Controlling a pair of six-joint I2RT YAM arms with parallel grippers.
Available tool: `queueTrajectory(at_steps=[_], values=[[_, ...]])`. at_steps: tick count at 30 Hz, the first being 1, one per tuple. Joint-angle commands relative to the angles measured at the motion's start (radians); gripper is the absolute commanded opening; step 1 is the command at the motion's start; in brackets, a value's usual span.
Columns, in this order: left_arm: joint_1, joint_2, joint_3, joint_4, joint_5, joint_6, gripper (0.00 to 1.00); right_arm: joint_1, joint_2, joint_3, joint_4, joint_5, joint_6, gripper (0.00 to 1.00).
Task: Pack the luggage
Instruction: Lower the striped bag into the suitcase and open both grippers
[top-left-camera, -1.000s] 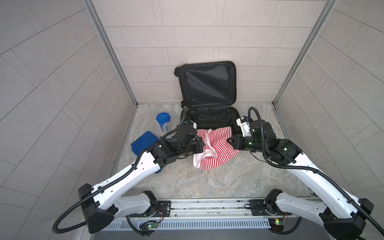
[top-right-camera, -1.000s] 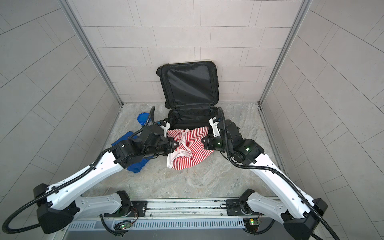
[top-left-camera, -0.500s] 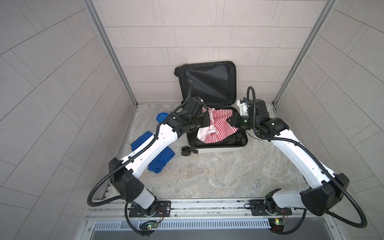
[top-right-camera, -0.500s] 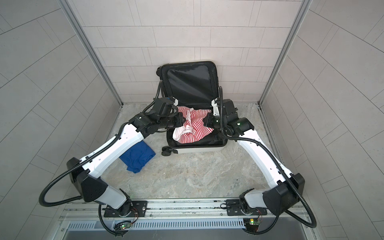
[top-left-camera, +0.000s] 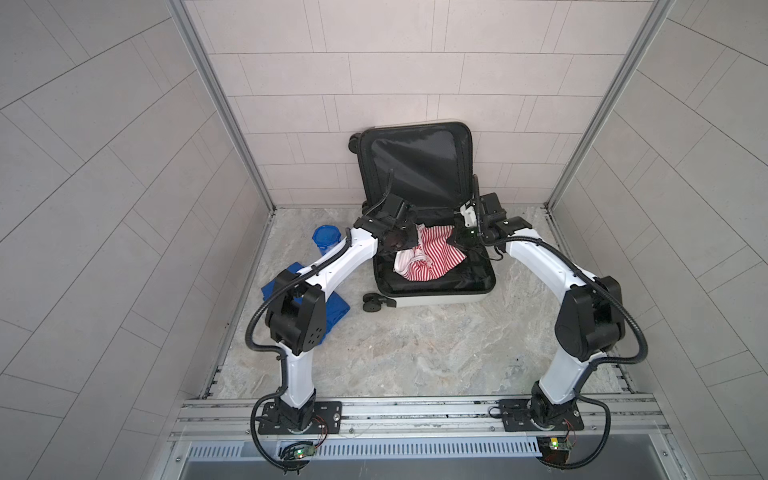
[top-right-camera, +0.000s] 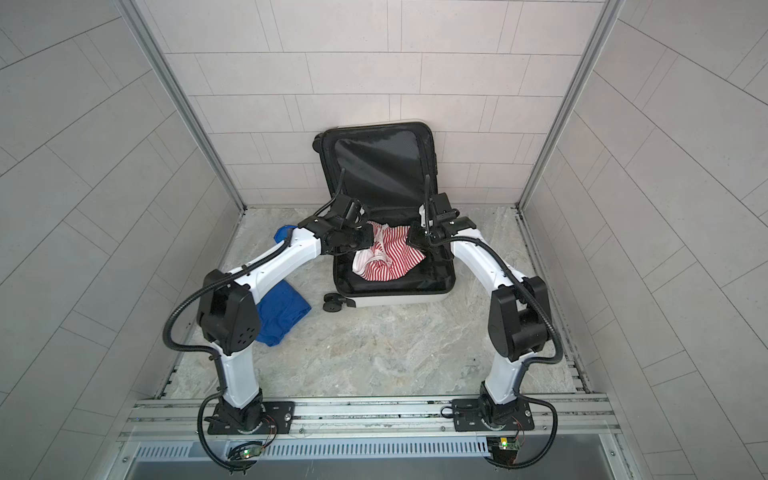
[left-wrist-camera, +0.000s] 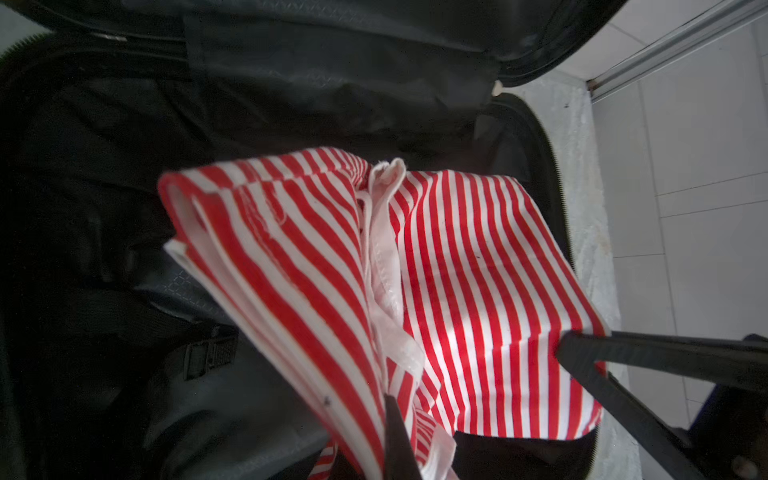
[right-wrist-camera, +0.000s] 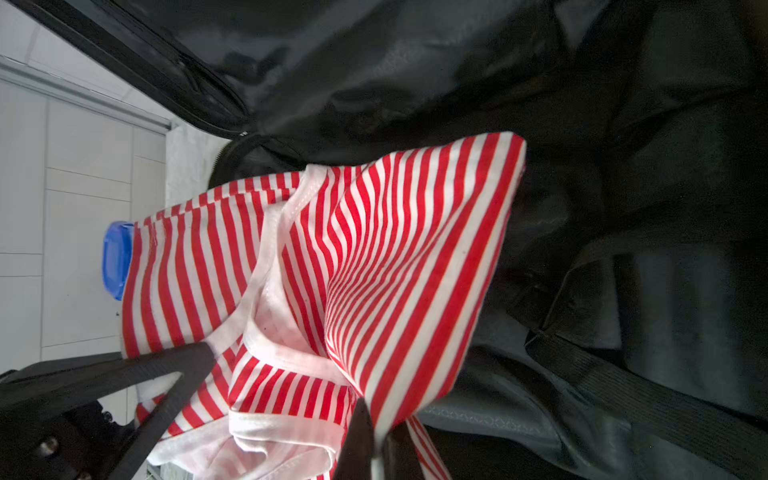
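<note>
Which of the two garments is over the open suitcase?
The red-and-white striped garment: it hangs over the black-lined lower shell of the luggage. The blue garment lies outside, on the floor.

Grey marbled floor, walled on three sides. Open suitcase sits on it at 12 o'clock: base flat, lid up against the back wall, one wheel sticking out at its 7 o'clock corner. Crumpled blue cloth lies at 9 o'clock; blue container stands at 10–11, clear of the suitcase.
</note>
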Motion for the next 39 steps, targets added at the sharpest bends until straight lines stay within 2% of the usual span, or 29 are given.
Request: queueTrajectory(at_steps=[1,9,17,19,21,24,30,39], values=[[0.013,0.048,0.05,0.036,-0.009,0.03,0.0,-0.007,0.042,0.02,0.023,0.012,-0.04,0.0],[0.043,0.156,0.072,0.039,-0.026,0.045,0.0,-0.035,0.178,0.042,0.039,0.02,-0.061,0.0],[0.073,0.201,0.069,-0.015,-0.035,0.048,0.0,-0.049,0.23,0.049,0.021,0.051,-0.07,0.0],[0.081,0.205,0.069,-0.029,-0.04,0.047,0.11,-0.051,0.229,0.047,0.016,0.047,-0.088,0.1],[0.085,0.2,0.066,-0.033,-0.041,0.051,0.29,-0.051,0.225,0.05,0.006,0.044,-0.095,0.22],[0.085,0.187,0.061,-0.029,-0.042,0.059,0.46,-0.051,0.207,0.043,0.004,0.053,-0.099,0.37],[0.085,0.146,0.053,-0.034,-0.045,0.071,0.49,-0.05,0.155,0.043,-0.027,0.094,-0.114,0.52],[0.082,0.019,0.002,-0.039,-0.081,0.091,0.54,-0.05,0.027,0.022,-0.075,0.199,-0.152,0.67]])
